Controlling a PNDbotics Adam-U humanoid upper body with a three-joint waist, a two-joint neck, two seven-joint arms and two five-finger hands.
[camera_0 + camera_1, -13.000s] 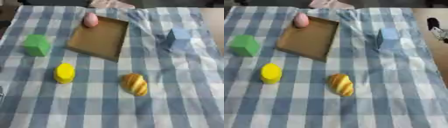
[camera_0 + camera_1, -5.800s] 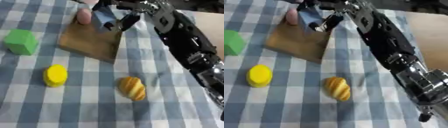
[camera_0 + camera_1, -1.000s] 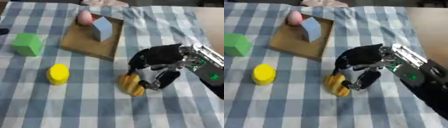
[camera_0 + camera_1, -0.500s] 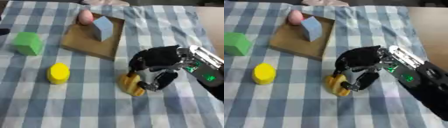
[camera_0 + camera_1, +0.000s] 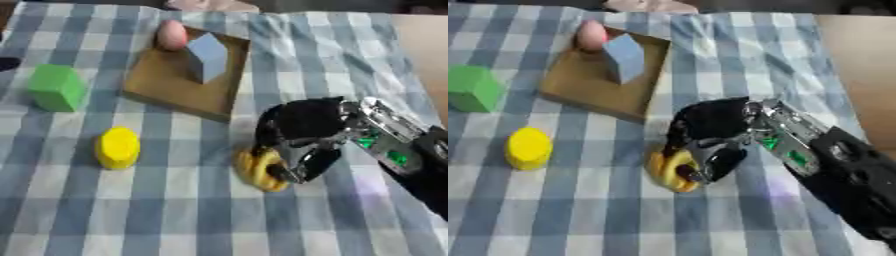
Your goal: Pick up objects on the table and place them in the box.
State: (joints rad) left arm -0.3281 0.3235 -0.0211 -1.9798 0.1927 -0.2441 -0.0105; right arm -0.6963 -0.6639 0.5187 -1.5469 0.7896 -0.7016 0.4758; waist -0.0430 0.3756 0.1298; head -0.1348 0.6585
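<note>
Croissant [image 5: 260, 170] lies on the checked cloth [image 5: 175, 220], near the box [image 5: 166, 85]. Right hand [image 5: 302, 132] is curled round it, fingers on both flanks. It is judged light, probably rigid and smooth; mid-body is best gripped, where it is widest.

Text: none can be read on anything.
Labels, brands: none can be made out.
Numbers, signs: none can be made out.
</note>
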